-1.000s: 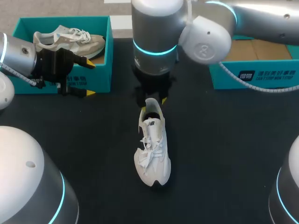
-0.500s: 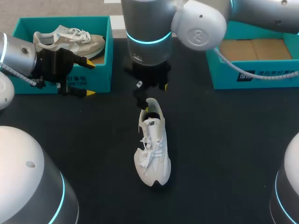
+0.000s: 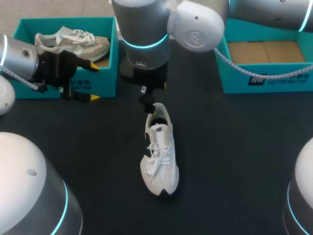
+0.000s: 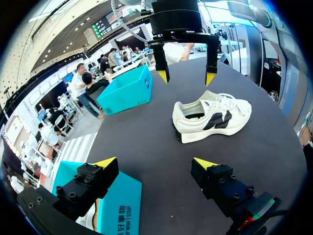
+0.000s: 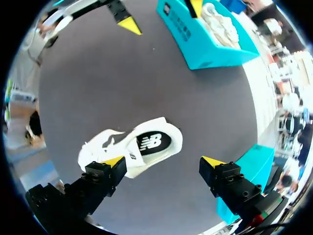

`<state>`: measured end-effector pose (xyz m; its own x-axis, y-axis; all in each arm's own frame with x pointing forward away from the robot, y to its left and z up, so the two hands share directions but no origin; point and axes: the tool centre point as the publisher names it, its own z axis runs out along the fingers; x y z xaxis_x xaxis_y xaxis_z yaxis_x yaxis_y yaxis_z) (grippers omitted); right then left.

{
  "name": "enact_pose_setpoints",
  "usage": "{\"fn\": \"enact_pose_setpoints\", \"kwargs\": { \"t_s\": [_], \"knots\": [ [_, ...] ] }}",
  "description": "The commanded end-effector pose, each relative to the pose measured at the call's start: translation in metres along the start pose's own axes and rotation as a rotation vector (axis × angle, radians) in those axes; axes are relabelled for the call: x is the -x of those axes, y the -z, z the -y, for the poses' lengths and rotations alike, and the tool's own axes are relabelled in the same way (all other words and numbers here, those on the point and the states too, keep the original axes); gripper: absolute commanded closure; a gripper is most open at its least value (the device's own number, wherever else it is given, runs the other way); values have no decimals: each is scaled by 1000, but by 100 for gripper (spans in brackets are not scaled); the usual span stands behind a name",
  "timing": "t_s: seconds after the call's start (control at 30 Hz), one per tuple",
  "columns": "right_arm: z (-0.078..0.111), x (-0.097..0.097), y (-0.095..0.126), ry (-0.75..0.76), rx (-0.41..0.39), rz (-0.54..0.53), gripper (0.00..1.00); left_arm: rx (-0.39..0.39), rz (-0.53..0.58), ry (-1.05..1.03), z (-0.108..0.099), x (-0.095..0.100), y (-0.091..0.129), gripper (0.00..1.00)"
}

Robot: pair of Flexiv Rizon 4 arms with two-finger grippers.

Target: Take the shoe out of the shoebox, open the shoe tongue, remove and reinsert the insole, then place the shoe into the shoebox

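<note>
A white shoe (image 3: 159,152) lies on the black table (image 3: 234,147), toe toward the front. In the right wrist view the shoe (image 5: 131,147) shows its dark insole (image 5: 149,142) in the opening. My right gripper (image 3: 153,94) hangs open just behind and above the heel, holding nothing; the shoe lies under its fingers (image 5: 164,161). My left gripper (image 3: 92,82) stands open and empty at the front wall of the left teal shoebox (image 3: 110,73). From the left wrist view (image 4: 155,163) the shoe (image 4: 210,115) lies ahead, with the right gripper (image 4: 186,77) beyond it.
The left shoebox holds a beige shoe (image 3: 73,41). A second teal shoebox (image 3: 266,81) with a bare cardboard floor stands at the back right. My arm bases fill the front corners.
My right gripper has opened wider and drawn up and back-left, away from the shoe's heel. The shoe stays where it was. The left arm has not moved.
</note>
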<state>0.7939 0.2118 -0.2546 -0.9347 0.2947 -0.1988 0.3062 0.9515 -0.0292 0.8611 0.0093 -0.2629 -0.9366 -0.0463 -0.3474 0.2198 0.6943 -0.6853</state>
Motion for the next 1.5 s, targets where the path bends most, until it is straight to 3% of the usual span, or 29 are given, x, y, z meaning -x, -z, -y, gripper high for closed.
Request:
{"fn": "enact_pose_setpoints", "kwargs": {
  "t_s": [0.03,0.3,0.7,0.87,1.1,1.23,1.43,1.47,1.5],
  "knots": [
    [5,9,-12,81,4,6,0,3,1,0,1,-1,0,0],
    [-4,24,-43,133,-14,21,0,3,1,0,1,-1,0,0],
    [-24,27,-89,197,-38,18,0,3,1,0,1,-1,0,0],
    [-18,29,-107,222,-60,20,19,3,1,0,1,-1,0,0],
    [-6,33,-116,207,-67,11,37,3,1,0,1,-1,0,0],
    [-5,35,-118,199,-67,15,62,3,1,0,1,-1,0,0],
    [-8,32,-124,190,-83,15,76,3,1,0,1,-1,0,0],
    [-8,31,-124,178,-86,16,82,3,1,0,1,-1,0,0],
    [-8,31,-124,164,-93,19,96,3,1,0,1,-1,0,0]
  ]
}}
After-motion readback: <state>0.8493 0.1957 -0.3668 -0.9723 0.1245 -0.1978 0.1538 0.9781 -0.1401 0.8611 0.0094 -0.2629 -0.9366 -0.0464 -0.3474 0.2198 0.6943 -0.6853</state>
